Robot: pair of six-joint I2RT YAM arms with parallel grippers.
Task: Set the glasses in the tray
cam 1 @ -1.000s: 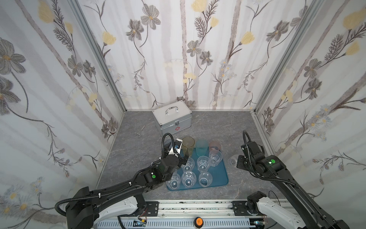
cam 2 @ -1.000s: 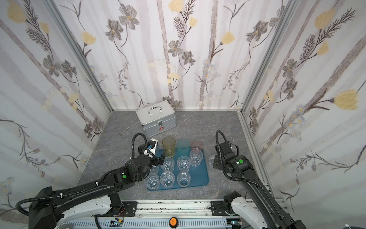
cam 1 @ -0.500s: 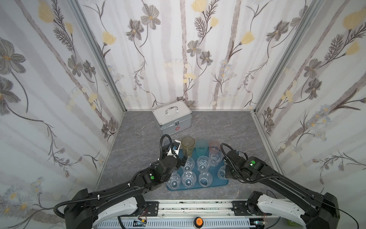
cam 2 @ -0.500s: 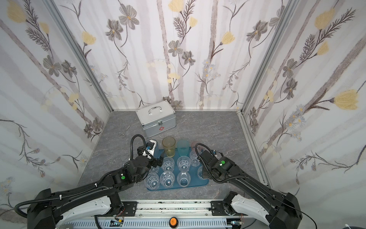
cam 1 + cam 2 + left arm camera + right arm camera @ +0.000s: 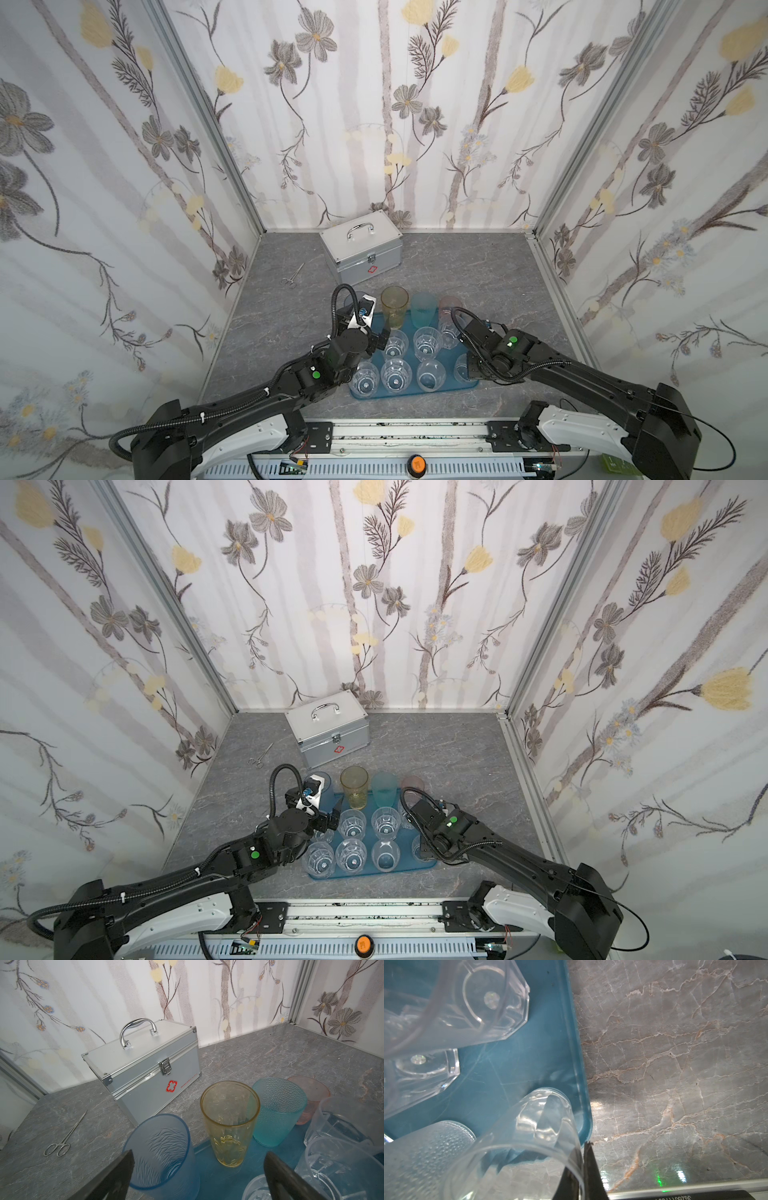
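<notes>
On the left, the left gripper (image 5: 198, 1154) hangs wide open and empty over the far left part of the teal-blue tray (image 5: 209, 1155). The blue ribbed tumbler (image 5: 162, 1147) stands upright just ahead of it, right beside one finger (image 5: 122, 1174); whether they touch I cannot tell. Continuing right along the far row, the yellow tumbler (image 5: 229, 1124), the teal tumbler (image 5: 279, 1111) and the pink tumbler (image 5: 309, 1095) stand upright side by side.

In both top views the clear glasses (image 5: 397, 376) fill two nearer rows on the tray.

At the right, the right gripper (image 5: 578, 1167) is pinched on the rim of a clear faceted glass (image 5: 529, 1136), one finger inside and one outside. The glass is tilted, with its base just inside the tray's near right corner. Whether it rests there I cannot tell.
</notes>
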